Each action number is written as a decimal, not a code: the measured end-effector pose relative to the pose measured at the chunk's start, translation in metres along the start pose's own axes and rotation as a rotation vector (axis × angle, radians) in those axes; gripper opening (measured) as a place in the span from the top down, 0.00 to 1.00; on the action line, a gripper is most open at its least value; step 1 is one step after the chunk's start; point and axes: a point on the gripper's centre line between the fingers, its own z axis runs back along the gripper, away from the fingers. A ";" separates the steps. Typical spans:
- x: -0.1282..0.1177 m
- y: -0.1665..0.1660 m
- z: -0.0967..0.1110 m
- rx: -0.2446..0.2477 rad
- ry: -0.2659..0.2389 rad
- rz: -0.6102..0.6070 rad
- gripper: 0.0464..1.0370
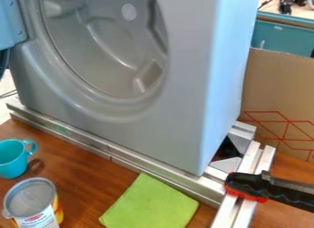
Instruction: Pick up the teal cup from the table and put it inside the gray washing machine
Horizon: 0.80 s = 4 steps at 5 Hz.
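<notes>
Perhaps a lab: metal rails (pixel 153 169)

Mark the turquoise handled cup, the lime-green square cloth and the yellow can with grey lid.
Turquoise handled cup (pixel 14 170), camera view: outer side wall.
Lime-green square cloth (pixel 149 206), camera view: middle of upper face.
Yellow can with grey lid (pixel 29 196), camera view: lid.

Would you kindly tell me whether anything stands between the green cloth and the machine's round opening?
Yes: the silvery metal rail along the machine's base, with the lower part of the grey front panel above it, stands between the green cloth and the round opening.
</notes>
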 end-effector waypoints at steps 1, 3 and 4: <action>-0.001 -0.002 -0.005 -0.015 0.012 -0.002 0.04; 0.033 0.003 -0.036 0.074 -0.066 0.008 0.04; 0.041 0.000 -0.059 0.083 -0.041 0.004 0.04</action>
